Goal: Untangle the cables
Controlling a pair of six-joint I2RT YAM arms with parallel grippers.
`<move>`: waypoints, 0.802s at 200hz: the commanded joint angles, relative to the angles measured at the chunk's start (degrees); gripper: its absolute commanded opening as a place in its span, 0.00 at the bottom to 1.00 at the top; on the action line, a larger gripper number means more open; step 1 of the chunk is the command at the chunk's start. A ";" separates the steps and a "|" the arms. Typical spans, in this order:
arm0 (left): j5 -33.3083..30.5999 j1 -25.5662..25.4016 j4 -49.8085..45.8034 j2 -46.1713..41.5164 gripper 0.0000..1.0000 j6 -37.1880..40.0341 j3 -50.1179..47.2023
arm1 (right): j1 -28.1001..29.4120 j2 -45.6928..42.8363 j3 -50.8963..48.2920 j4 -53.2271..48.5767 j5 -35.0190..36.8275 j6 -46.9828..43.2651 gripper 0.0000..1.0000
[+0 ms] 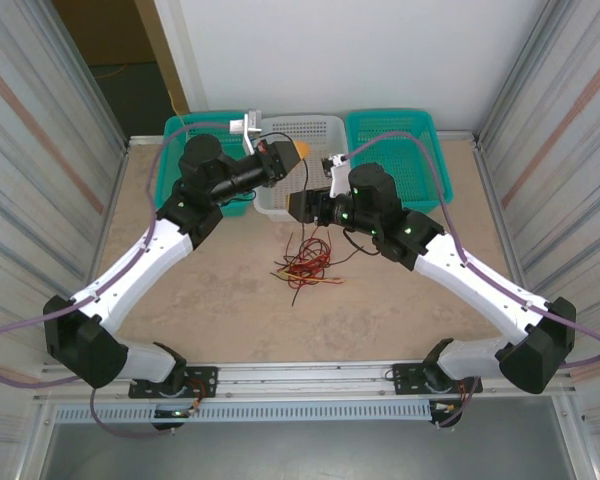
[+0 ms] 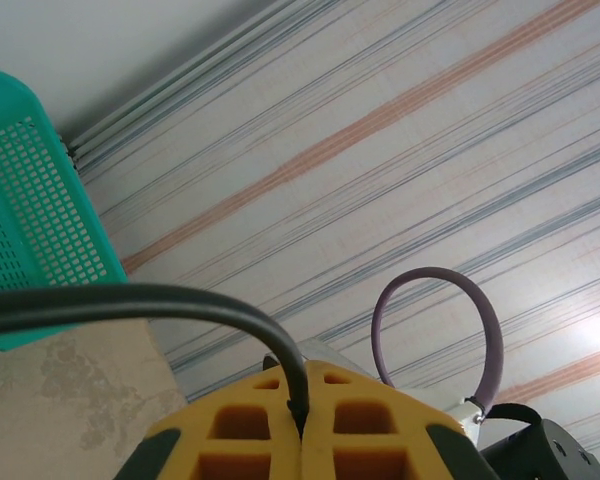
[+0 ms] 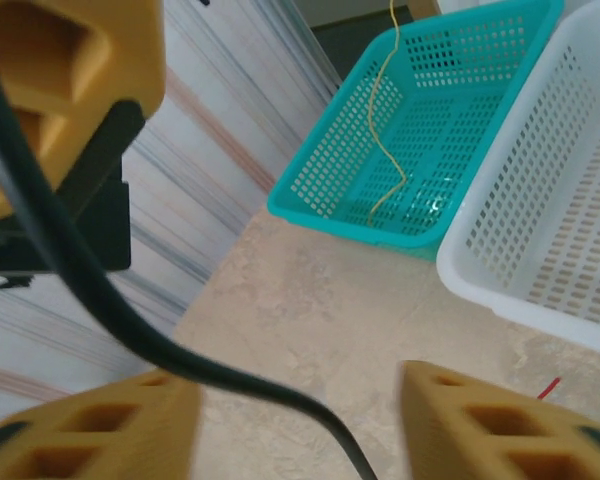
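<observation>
From above we can separate single strands in the cables (image 1: 305, 265), a thin red, black and yellow heap on the stone-patterned table (image 1: 210, 290), just nearer the bases than both grippers. The left gripper (image 2: 300, 425) pinches one black cable (image 2: 130, 300) (hollow-celled yellow fingers closed); it passes between the right gripper's (image 3: 300, 410) wide-apart fingers, contact unclear.

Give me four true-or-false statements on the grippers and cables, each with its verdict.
1. The left gripper is shut on a black cable. True.
2. The right gripper is clamped shut. False: its fingers stand apart, with the black cable passing between them.
3. A pale yellow wire lies in a teal basket. True.
4. The tangle of red cables sits in the white basket. False: it lies on the table.
</observation>
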 commanded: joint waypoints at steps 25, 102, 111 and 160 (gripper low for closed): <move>0.54 0.63 3.01 0.08 0.00 -1.81 -0.71 | 0.16 -0.90 -0.93 0.90 -0.71 0.17 0.20; -3.42 2.04 -8.15 -1.42 0.53 7.72 -1.54 | -4.97 -1.04 3.92 -8.98 7.47 -0.81 0.00; -5.42 2.04 -12.62 -2.13 0.59 11.03 -1.33 | -7.36 -0.95 5.26 -9.94 6.56 -0.88 0.00; -12.59 2.04 -18.19 -9.16 0.74 18.84 -11.10 | -19.58 6.29 18.92 -17.50 6.75 -5.85 0.00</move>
